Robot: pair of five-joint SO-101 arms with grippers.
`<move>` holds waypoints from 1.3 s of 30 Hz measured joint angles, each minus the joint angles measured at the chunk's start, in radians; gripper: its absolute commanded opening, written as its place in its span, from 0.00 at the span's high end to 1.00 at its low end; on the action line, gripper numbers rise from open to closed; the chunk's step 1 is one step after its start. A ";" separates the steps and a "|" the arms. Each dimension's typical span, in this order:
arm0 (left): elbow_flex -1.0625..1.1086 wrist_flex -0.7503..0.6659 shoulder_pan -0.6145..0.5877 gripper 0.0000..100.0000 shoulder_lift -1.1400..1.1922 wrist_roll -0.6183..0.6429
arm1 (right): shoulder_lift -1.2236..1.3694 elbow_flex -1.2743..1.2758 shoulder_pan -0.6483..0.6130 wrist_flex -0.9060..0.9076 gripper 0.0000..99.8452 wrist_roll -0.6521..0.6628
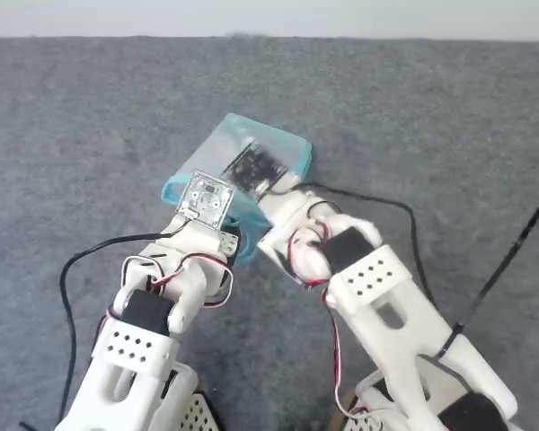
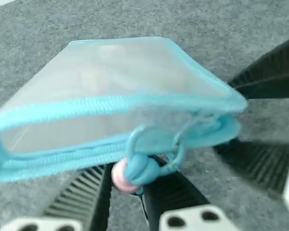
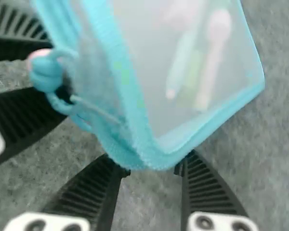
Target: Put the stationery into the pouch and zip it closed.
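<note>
1. Grey, felt-like cloth is covering the table (image 1: 90, 117). The pouch (image 1: 225, 148) is sitting near the table's middle, where the two arms are meeting.
2. The left gripper (image 2: 130, 183) is clamping the zipper pull (image 2: 135, 171), a knotted cord with a pink bead. The right gripper (image 3: 151, 168) is open at the end corner of the pouch.
3. The pouch is looking thin, soft and light, so it will probably be folding or sliding when pulled. One end needs holding while the pull is drawn along the zipper. The knot seems the safest place to hold, because the cord itself may be slipping out.
4. The right wrist view is showing the stationery (image 3: 202, 67) through the translucent wall. The left wrist view is showing the zipper line plainly. In the high view, the arms are covering both gripper tips.
</note>
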 measured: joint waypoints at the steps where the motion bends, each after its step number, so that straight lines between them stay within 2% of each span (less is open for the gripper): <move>1: 0.000 0.000 0.000 0.99 0.000 0.000 | -0.002 0.006 0.002 -0.023 0.84 0.005; 11: 0.000 0.000 0.000 0.99 0.000 0.005 | -0.002 0.008 0.002 -0.141 0.84 0.040; 18: 0.002 0.000 0.002 0.99 0.000 0.000 | -0.083 0.084 0.063 -0.149 0.85 0.270; 23: 0.000 -0.002 -0.002 0.99 0.000 0.005 | -0.181 0.249 0.041 -0.305 0.91 0.439; 26: 0.000 -0.002 0.000 0.99 0.002 0.005 | -0.215 0.342 0.017 -0.396 0.90 0.505; 36: 0.000 -0.002 0.000 0.99 0.002 0.006 | -0.230 0.356 0.015 -0.425 0.88 0.483; 39: 0.000 -0.002 0.000 0.99 0.002 0.006 | -0.230 0.356 0.015 -0.425 0.97 0.471</move>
